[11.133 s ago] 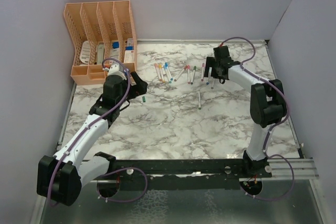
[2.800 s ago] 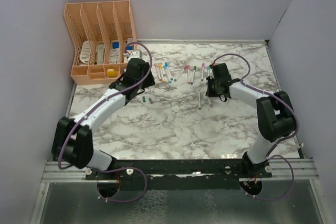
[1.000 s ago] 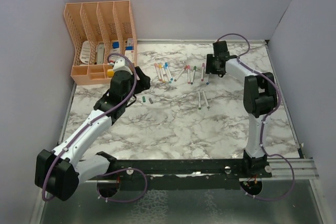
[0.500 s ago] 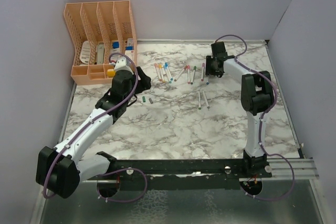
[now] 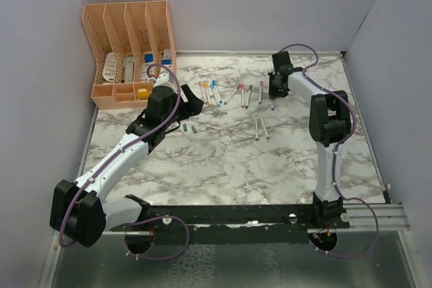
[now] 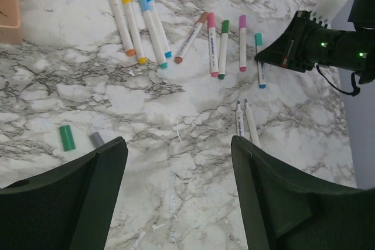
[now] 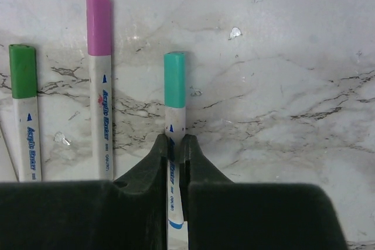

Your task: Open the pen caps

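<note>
Hovering over the marble table (image 5: 223,160), the left gripper (image 6: 179,144) gapes wide and empty near two loose pen caps (image 6: 67,137), green and grey. The right gripper (image 7: 176,141) pinches a white pen barrel (image 7: 175,120) just below its fitted teal cap (image 7: 174,79).

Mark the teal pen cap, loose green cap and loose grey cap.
teal pen cap (image 7: 174,79), right wrist view, cap's middle.
loose green cap (image 6: 67,137), left wrist view, its middle.
loose grey cap (image 6: 96,139), left wrist view, its middle.

A robotics lab bench is showing itself; plain grey panels (image 5: 40,99) are boxing in a marble-print table (image 5: 223,166); an aluminium mounting rail (image 5: 378,215) is running along the near edge; an orange desk organiser (image 5: 128,38) is standing far left.
</note>
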